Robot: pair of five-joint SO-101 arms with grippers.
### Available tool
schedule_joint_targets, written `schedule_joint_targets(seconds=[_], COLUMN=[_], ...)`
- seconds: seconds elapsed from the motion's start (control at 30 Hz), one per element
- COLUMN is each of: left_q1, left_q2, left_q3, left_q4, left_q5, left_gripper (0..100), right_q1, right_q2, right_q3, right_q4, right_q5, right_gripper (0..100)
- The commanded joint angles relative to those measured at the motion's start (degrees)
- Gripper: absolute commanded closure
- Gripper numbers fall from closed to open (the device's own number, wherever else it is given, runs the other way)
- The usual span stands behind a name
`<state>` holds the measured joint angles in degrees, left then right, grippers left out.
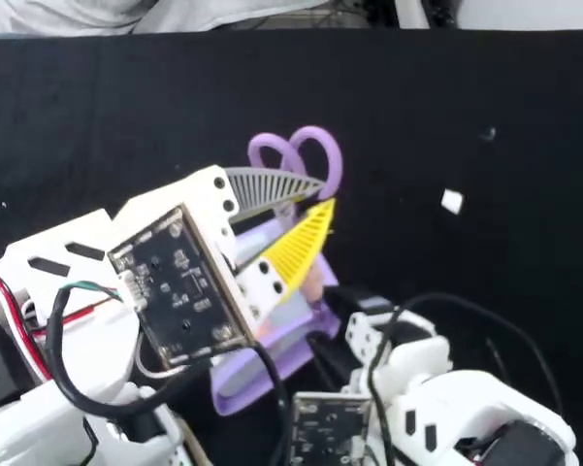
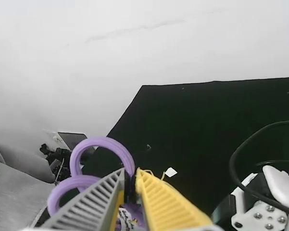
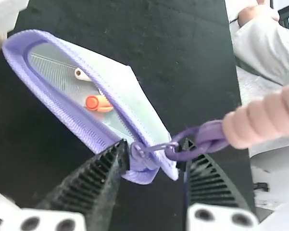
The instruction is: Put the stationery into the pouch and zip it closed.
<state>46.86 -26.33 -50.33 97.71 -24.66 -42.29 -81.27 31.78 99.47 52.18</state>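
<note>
1. Two tools are at work. The left tool (image 2: 130, 175) is pressed shut on the purple-handled scissors (image 2: 103, 147), close to the pouch (image 1: 272, 354).
2. We see the right tool (image 3: 154, 147) with its jaws part open around the pouch's zipper end, with the pouch tilted up off the black counter (image 1: 466, 97).
3. We spot an orange-capped pen (image 3: 98, 103) inside the pouch.

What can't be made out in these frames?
- scissors blades: high view, hidden behind the left gripper and its camera board; left wrist view, behind the jaws.
- pouch opening: high view, under the left arm.
- pouch contents: right wrist view, orange-tipped item and white piece blurred through the pouch side; the rest hidden.
- white speck on the table: too small to identify.
</note>
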Motion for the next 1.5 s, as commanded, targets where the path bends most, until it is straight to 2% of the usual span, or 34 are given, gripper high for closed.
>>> schedule_joint_targets(seconds=[0.0, 0.37, 0.57, 0.93, 1.13, 1.47], left_q1=[-1.2, -3.9, -4.0, -7.0, -6.7, -7.1], left_q2=[-1.4, -1.4, -1.4, -1.3, -1.4, -1.4], left_q3=[-0.5, -0.5, -2.8, -3.6, -3.6, -3.6], left_q4=[-1.1, -1.7, -1.1, -1.1, 0.4, 0.2], left_q5=[-1.2, -1.5, -1.5, -1.9, -4.5, -4.7], left_gripper=[97, 97, 97, 97, 97, 97], right_q1=[-0.1, -0.5, -0.5, -0.2, -0.2, -0.1], right_q2=[1.5, 8.7, 11.4, 11.4, 11.4, 11.4], right_q3=[-3.5, -14.7, -9.5, -9.2, -5.4, -17.8], right_q4=[1.7, 1.8, 1.8, 1.8, 1.8, 1.8], right_q5=[2.3, 0.4, 2.6, 3.0, 6.8, 6.9], right_gripper=[80.7, 80.8, 80.8, 80.8, 80.8, 80.8])
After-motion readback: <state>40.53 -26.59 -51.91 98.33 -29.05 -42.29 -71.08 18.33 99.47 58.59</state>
